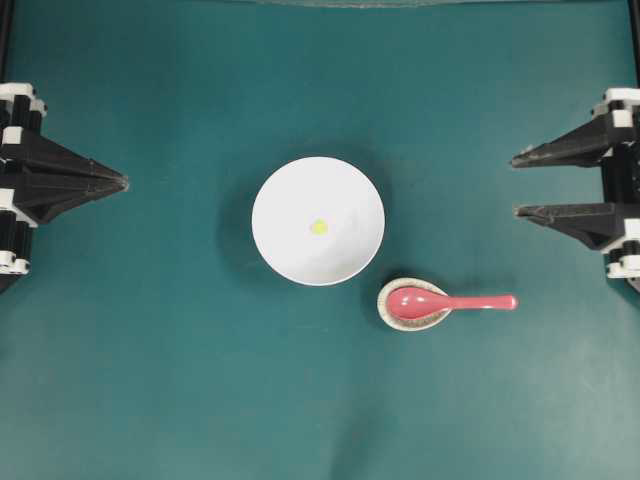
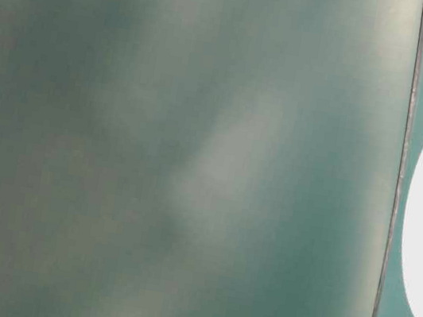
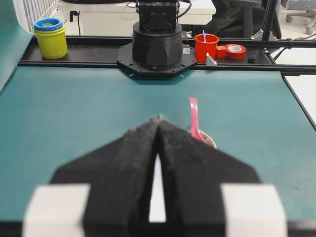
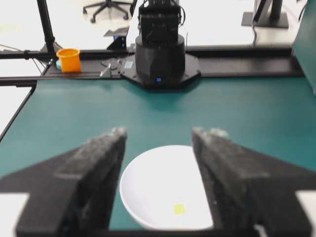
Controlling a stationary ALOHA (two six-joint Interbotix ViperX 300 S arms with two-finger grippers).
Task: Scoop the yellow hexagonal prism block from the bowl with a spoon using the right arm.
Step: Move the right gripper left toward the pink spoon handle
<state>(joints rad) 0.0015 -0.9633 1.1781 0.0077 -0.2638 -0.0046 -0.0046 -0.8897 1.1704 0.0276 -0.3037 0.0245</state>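
My right gripper [image 1: 522, 184] stands with jaws apart, empty; my left gripper [image 1: 124, 182] is pressed together. The yellow block [image 4: 179, 209] lies in the bowl [image 4: 148, 187], ahead between my right jaws; the spoon [image 1: 440, 302] rests well off to their side.

A speckled spoon rest [image 1: 412, 318] is sitting on the green table [image 1: 150, 380]; cups [image 3: 51, 37] are standing beyond it.

Both arms are black with white blocks at the hand mounts. Left hand [image 1: 122, 182] and right hand [image 1: 516, 185] end in long tapered black fingers [image 4: 94, 173] with rough foam-like pads. Round black base [image 3: 157, 47] on an octagonal plate, cables looping above it.
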